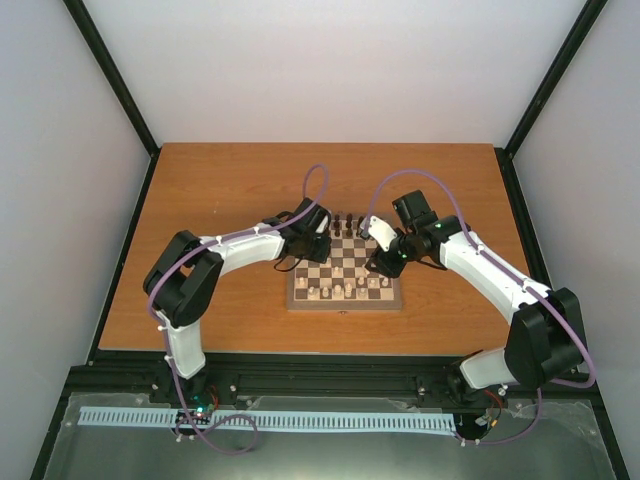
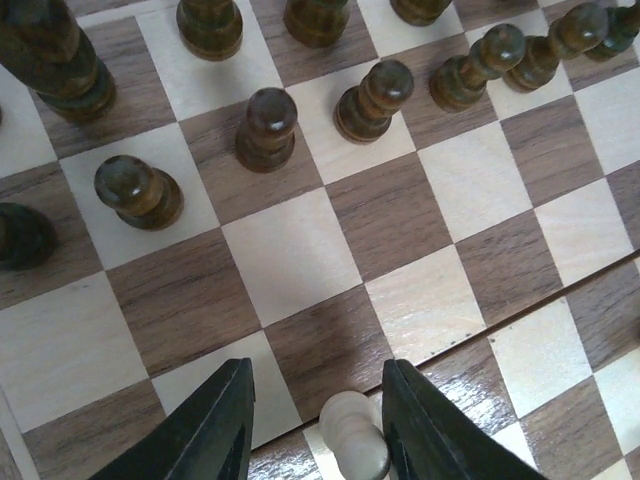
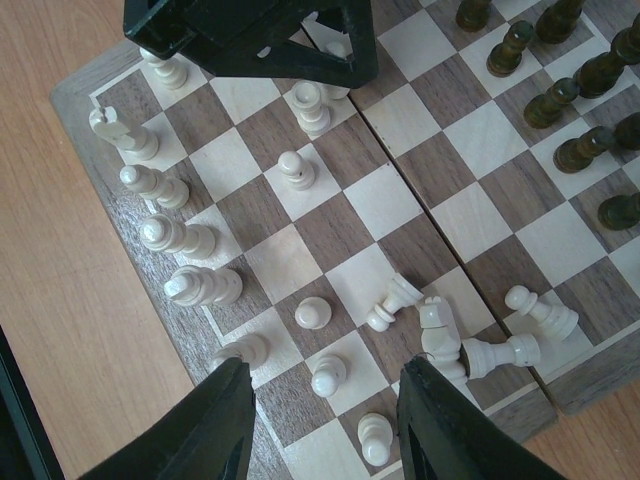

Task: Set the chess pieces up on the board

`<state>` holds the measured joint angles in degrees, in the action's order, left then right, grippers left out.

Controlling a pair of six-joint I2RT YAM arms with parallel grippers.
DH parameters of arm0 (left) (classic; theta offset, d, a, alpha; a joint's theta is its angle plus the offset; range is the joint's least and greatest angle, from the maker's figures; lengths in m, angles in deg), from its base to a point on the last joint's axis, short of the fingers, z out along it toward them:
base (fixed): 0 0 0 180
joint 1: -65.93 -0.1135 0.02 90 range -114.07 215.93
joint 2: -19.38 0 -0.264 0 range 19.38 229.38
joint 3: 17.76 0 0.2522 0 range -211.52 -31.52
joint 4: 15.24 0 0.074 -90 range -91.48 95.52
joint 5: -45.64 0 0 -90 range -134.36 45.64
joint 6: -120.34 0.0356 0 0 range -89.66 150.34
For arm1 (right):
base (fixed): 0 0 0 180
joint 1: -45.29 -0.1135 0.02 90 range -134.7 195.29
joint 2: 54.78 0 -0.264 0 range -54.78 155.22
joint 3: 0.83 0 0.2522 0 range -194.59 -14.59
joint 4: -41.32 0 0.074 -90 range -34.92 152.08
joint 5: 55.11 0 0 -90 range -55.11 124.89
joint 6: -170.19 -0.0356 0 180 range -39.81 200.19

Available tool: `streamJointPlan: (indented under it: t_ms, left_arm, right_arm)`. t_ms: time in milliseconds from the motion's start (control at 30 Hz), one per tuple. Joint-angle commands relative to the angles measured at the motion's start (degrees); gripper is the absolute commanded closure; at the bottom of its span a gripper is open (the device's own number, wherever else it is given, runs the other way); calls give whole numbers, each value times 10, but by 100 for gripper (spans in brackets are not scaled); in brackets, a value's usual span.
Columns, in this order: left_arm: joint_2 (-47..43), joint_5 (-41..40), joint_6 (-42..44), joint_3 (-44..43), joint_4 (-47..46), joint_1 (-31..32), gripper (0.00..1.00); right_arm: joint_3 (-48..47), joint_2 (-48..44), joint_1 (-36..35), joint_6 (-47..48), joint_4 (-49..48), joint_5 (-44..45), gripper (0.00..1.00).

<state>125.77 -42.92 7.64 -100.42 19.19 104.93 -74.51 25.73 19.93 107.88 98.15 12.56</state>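
The board (image 1: 345,296) lies between both arms. Dark brown pieces (image 2: 267,125) stand in rows along its far side, and cream pieces (image 3: 183,236) along its near side. My left gripper (image 2: 315,425) is open low over the board's middle. An upright cream pawn (image 2: 354,436) sits between its fingers, close to the right finger (image 2: 425,430) and apart from the other. My right gripper (image 3: 325,425) is open and empty above standing cream pawns (image 3: 328,376). Several cream pieces lie tipped over (image 3: 440,336) by the right finger. The left gripper (image 3: 250,35) shows at the top of the right wrist view.
The board has a fold seam (image 2: 520,310) across its middle. Bare orange table (image 1: 230,190) surrounds the board. Purple cables (image 1: 318,180) loop above both wrists. The two grippers (image 1: 352,250) are close together over the board.
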Motion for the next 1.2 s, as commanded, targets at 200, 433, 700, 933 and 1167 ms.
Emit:
streamJointPlan:
  t_ms: [200,433,700,933,1167]
  left_arm:
    - [-4,-20,1,-17,35,0,66]
    - [-13,-18,7,-13,34,0,76]
    - [-50,-14,30,-2,59,12,82]
    - [-78,23,42,21,89,19,84]
    - [-73,-29,41,21,82,19,64]
  right_arm:
    - [5,-1,6,11,-3,-14,59]
    - [5,2,6,12,-2,-14,59]
    - [5,7,7,14,0,-16,59]
    - [3,11,6,17,1,-18,59]
    - [3,13,6,17,3,-21,59]
